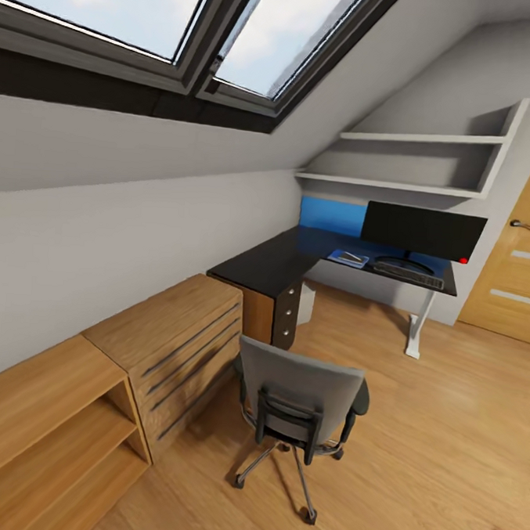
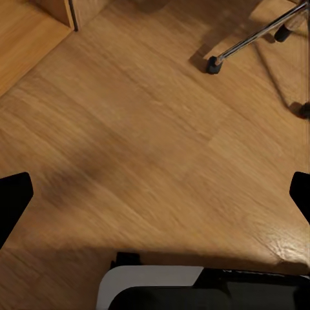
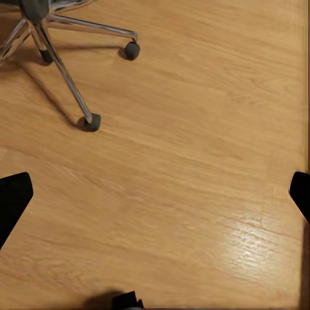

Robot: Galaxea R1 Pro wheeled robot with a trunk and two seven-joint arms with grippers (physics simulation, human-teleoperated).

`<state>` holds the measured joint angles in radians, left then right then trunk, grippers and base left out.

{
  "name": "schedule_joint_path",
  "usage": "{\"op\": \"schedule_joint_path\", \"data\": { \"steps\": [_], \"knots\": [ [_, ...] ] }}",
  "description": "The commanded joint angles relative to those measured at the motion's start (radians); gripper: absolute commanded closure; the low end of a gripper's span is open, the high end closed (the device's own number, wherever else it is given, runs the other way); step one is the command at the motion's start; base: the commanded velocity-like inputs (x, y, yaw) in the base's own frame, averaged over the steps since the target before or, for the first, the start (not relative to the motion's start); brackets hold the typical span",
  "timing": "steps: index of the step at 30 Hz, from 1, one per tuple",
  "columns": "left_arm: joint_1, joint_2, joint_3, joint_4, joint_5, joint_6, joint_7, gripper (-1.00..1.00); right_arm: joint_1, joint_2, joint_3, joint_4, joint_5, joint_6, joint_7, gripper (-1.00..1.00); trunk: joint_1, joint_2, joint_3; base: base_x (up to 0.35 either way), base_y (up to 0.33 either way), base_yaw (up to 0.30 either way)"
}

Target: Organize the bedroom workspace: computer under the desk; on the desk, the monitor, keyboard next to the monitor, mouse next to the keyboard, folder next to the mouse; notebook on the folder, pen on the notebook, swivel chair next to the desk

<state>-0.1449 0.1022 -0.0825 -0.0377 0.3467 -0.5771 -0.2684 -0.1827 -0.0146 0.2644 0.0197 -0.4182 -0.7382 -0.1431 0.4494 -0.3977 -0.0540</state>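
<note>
Both pincers (image 2: pixel 155 194) (image 3: pixel 155 194) are hanging wide, holding nothing; the swivel chair (image 1: pixel 300 396) (at 6 o'clock from the desk (image 1: pixel 273 265)) is risking a bump and rolling away.

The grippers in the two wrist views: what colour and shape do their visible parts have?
In both wrist views, each gripper's fingers show as plain black, flat tips with angled edges at the picture's two sides, without visible markings or cables. In the left wrist view a white rounded robot part with a black section shows.
</note>
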Motion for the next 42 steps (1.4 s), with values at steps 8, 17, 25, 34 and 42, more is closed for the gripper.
{"op": "schedule_joint_path", "data": {
  "steps": [8, 17, 25, 34, 42],
  "knots": [
    [-0.001, -0.002, -0.008, 0.001, 0.011, -0.004, -0.005, -1.0, -0.001, 0.0, 0.009, 0.002, -0.002, -0.003, -0.006, -1.0, 0.001, -0.002, -0.014, 0.0, 0.0, -0.146],
    [-0.001, -0.002, -0.008, 0.001, 0.011, -0.004, -0.005, -1.0, -0.001, -0.001, 0.009, 0.002, -0.003, -0.003, -0.006, -1.0, 0.001, -0.002, -0.022, 0.0, 0.163, -0.189],
    [-0.001, -0.002, -0.008, 0.001, 0.011, -0.004, -0.005, -1.0, -0.001, -0.001, 0.008, 0.002, -0.004, -0.003, -0.006, -1.0, 0.001, -0.002, -0.023, 0.0, 0.295, -0.257],
    [-0.001, -0.002, -0.008, 0.001, 0.011, -0.003, -0.005, -1.0, -0.001, -0.001, 0.008, 0.002, -0.004, -0.003, -0.006, -1.0, 0.001, -0.002, -0.023, 0.0, 0.181, -0.269],
    [-0.001, -0.002, -0.008, 0.001, 0.011, -0.003, -0.005, -1.0, -0.001, -0.001, 0.008, 0.002, -0.004, -0.003, -0.006, -1.0, 0.001, -0.002, -0.023, 0.0, 0.017, -0.269]
  ]
}}
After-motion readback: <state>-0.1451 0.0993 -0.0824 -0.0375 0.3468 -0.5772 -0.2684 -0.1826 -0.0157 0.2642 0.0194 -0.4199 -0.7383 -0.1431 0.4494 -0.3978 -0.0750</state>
